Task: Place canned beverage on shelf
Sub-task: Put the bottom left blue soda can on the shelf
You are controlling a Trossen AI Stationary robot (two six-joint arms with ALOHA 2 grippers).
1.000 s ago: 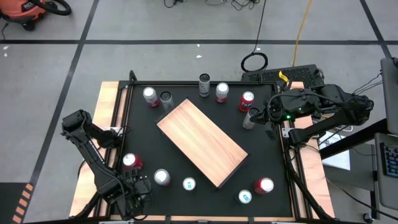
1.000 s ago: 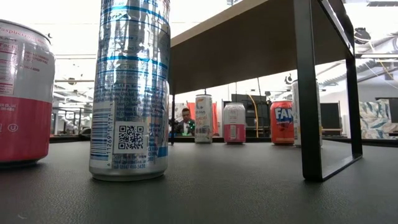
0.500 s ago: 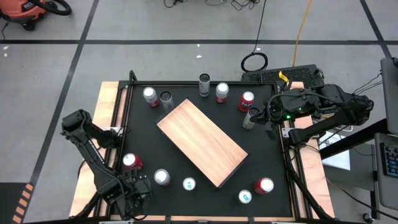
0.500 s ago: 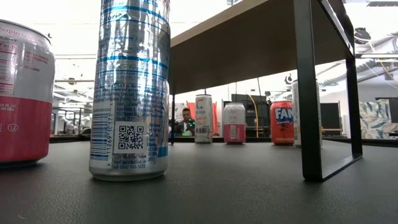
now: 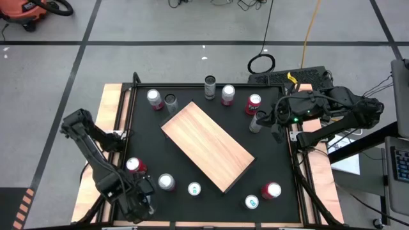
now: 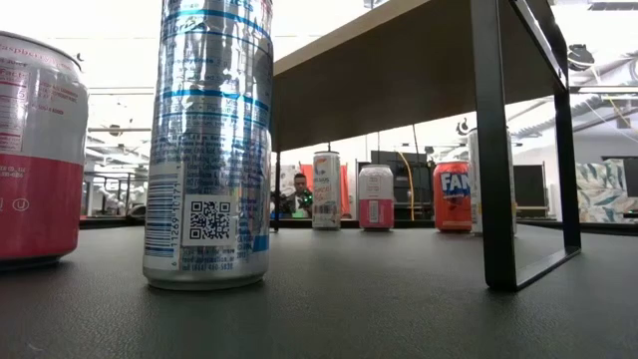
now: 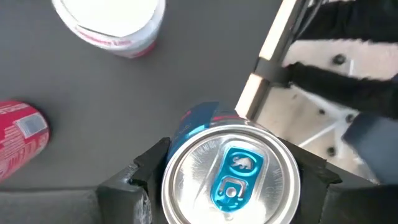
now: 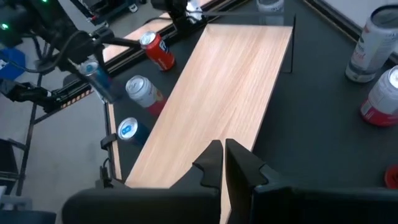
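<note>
The can I hold is a silver can with a blue tab (image 7: 231, 177). My left gripper (image 7: 230, 180) is shut on it over the table's near left corner (image 5: 142, 201); the high view hides the can under the gripper. The right wrist view shows it as a slim blue-silver can (image 8: 99, 81), tilted. The shelf (image 5: 208, 145) is a pale wooden slab on black legs (image 6: 495, 150), lying diagonally mid-table with nothing on it. My right gripper (image 5: 276, 122) waits shut above the far right, its fingers (image 8: 214, 158) to the right of the shelf. My left gripper pinches the can's side wall just under the top rim (image 7: 166, 171), one finger on each side. The fingers come from above, pointing steeply down. The can hangs below them top up, slightly tilted, and looks lifted clear of the table.
Near the left gripper are a red can (image 5: 133, 165), a silver can (image 5: 166, 182) and a blue-tabbed can (image 5: 194, 189). Two more cans (image 5: 252, 202) (image 5: 273, 190) stand near right. Several cans (image 5: 228, 94) line the far edge. A wooden strip (image 7: 267, 81) edges the table.
My left gripper has risen above the near left corner, and its arm's elbow has swung a little toward the table's left edge. The cans on the table and the shelf have stayed where they were.
</note>
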